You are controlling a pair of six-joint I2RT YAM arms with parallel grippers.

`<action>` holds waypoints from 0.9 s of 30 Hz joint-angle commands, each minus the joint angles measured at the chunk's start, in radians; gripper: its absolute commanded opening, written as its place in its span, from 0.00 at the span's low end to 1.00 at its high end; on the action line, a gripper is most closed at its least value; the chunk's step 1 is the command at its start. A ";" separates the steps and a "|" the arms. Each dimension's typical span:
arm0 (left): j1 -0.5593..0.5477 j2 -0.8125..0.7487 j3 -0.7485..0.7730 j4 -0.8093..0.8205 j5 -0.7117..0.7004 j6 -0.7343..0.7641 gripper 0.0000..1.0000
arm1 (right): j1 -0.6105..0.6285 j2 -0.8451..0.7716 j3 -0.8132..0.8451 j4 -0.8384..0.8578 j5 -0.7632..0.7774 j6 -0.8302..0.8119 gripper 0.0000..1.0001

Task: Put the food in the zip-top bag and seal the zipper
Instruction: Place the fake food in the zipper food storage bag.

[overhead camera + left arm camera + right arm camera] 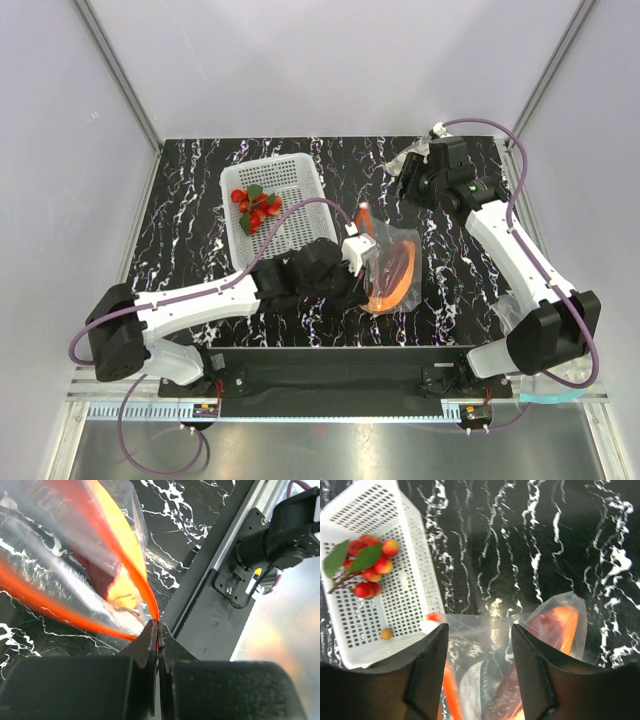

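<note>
Left gripper (158, 630) pinches orange-red zipper strip (142, 580) of clear plastic pouch (402, 245), right gripper (479, 640) gapes empty; slipped pinch could collapse the mouth.

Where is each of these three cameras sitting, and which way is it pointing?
Top external: above and behind the arms, looking down on the table; both arms show, bases at the bottom.
Left wrist: on the left arm, looking along the left pincer, shut on the zipper, toward the near-edge rail.
Right wrist: on the right arm, looking down through the open right pincer at the basket and the food.
Shared: the zip-top bag appears in all three.
</note>
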 commanded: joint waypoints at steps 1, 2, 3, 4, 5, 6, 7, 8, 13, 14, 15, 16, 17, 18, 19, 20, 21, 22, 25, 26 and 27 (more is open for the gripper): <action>-0.007 -0.074 0.006 0.069 0.004 0.002 0.00 | -0.005 -0.032 0.061 0.037 -0.067 -0.027 0.62; -0.007 -0.085 0.003 0.070 -0.022 0.008 0.00 | -0.001 -0.037 0.069 -0.005 -0.083 -0.036 0.66; -0.007 -0.092 0.001 0.072 -0.028 0.019 0.00 | 0.005 -0.040 0.075 -0.029 -0.083 -0.041 0.68; -0.007 -0.111 -0.003 0.076 -0.042 0.023 0.00 | 0.014 -0.046 0.084 -0.049 -0.080 -0.045 0.68; -0.007 -0.118 -0.005 0.076 -0.049 0.030 0.00 | 0.048 -0.054 0.088 -0.087 -0.063 -0.057 0.69; -0.007 -0.127 -0.006 0.076 -0.056 0.042 0.00 | 0.070 -0.057 0.092 -0.108 -0.049 -0.065 0.69; -0.007 -0.141 -0.008 0.072 -0.066 0.049 0.00 | 0.099 -0.063 0.101 -0.145 -0.019 -0.077 0.68; -0.007 -0.147 -0.008 0.067 -0.072 0.054 0.00 | 0.149 -0.063 0.109 -0.165 0.001 -0.080 0.67; -0.007 -0.177 -0.020 0.059 -0.092 0.083 0.00 | 0.245 -0.061 0.115 -0.221 -0.003 -0.081 0.58; -0.007 -0.181 -0.025 0.061 -0.094 0.083 0.00 | 0.254 -0.067 0.112 -0.213 -0.011 -0.074 0.57; -0.007 -0.181 -0.026 0.061 -0.098 0.085 0.00 | 0.266 -0.067 0.109 -0.213 -0.020 -0.070 0.55; -0.007 -0.180 -0.028 0.056 -0.100 0.085 0.00 | 0.274 -0.067 0.108 -0.214 -0.034 -0.059 0.53; -0.007 -0.178 -0.026 0.056 -0.099 0.085 0.00 | 0.281 -0.063 0.111 -0.220 -0.029 -0.053 0.53; -0.007 -0.177 -0.028 0.055 -0.099 0.085 0.00 | 0.297 -0.058 0.111 -0.233 -0.018 -0.045 0.52; -0.007 -0.178 -0.029 0.055 -0.100 0.085 0.00 | 0.304 -0.051 0.118 -0.262 0.015 -0.033 0.51; -0.007 -0.178 -0.031 0.056 -0.100 0.083 0.00 | 0.312 -0.047 0.120 -0.276 0.044 -0.025 0.51; -0.007 -0.177 -0.033 0.055 -0.103 0.083 0.00 | 0.330 -0.046 0.118 -0.285 0.067 -0.019 0.52; -0.007 -0.178 -0.033 0.056 -0.103 0.083 0.00 | 0.340 -0.044 0.117 -0.300 0.099 -0.010 0.52; -0.007 -0.178 -0.033 0.056 -0.109 0.088 0.00 | 0.367 -0.037 0.106 -0.319 0.124 -0.001 0.52; -0.007 -0.178 -0.033 0.056 -0.114 0.088 0.00 | 0.372 -0.035 0.103 -0.322 0.129 -0.001 0.52; -0.007 -0.177 -0.031 0.053 -0.115 0.091 0.00 | 0.376 -0.031 0.100 -0.326 0.135 0.001 0.51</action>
